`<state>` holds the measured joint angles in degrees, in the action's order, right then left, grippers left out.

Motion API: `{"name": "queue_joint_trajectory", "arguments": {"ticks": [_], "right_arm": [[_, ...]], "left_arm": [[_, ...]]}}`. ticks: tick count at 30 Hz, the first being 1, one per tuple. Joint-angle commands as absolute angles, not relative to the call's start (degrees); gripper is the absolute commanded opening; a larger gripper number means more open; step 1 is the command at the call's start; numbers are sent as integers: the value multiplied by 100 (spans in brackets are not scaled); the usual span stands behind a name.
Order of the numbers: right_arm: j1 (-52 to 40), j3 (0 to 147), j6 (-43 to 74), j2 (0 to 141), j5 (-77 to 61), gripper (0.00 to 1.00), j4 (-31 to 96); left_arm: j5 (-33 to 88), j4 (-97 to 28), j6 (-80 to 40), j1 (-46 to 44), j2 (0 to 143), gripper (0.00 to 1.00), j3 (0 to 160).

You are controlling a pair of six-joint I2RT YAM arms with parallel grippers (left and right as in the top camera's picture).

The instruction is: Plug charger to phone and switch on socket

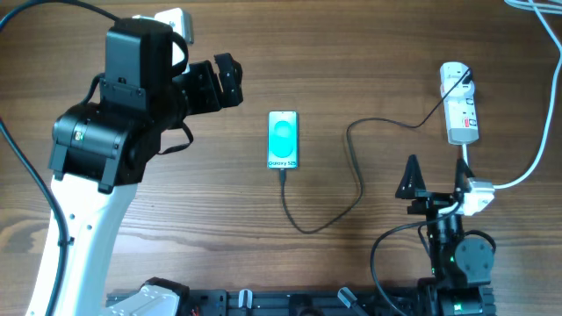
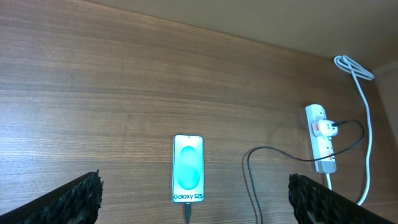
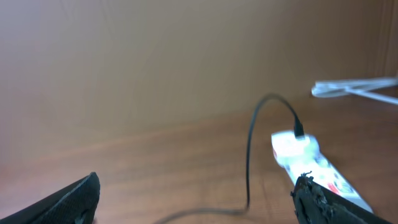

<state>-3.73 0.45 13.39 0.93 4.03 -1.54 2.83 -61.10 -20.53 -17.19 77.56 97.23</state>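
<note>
The phone (image 1: 283, 140) lies flat mid-table with its teal screen up and "Galaxy" text at the near end; it also shows in the left wrist view (image 2: 188, 168). The charger cable (image 1: 356, 175) runs from the phone's near end in a loop to its white plug in the socket (image 1: 459, 105). The socket also shows in the left wrist view (image 2: 321, 139) and the right wrist view (image 3: 314, 163). My left gripper (image 2: 196, 199) is open and empty, raised left of the phone. My right gripper (image 3: 199, 202) is open and empty, near the table's front right, below the socket.
A thick white cord (image 1: 537, 132) runs from the socket's near end up along the right table edge. The left arm's large body (image 1: 114, 132) covers the table's left part. The right arm's base (image 1: 452, 263) stands at the front right.
</note>
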Motion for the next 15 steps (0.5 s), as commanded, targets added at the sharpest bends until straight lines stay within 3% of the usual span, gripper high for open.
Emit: {"name": "queue_joint_trajectory", "arguments": {"ticks": [1, 9, 15], "right_arm": [[-397, 27, 1070, 19, 252, 100, -51], [-397, 27, 845, 19, 215, 100, -40], [-395, 27, -64, 19, -78, 100, 1]], "left_arm": [[224, -6095, -2128, -1693, 7693, 100, 9699], [224, -6095, -2128, -1693, 7693, 100, 9699], [224, -6095, -2128, -1693, 7693, 100, 9699]]}}
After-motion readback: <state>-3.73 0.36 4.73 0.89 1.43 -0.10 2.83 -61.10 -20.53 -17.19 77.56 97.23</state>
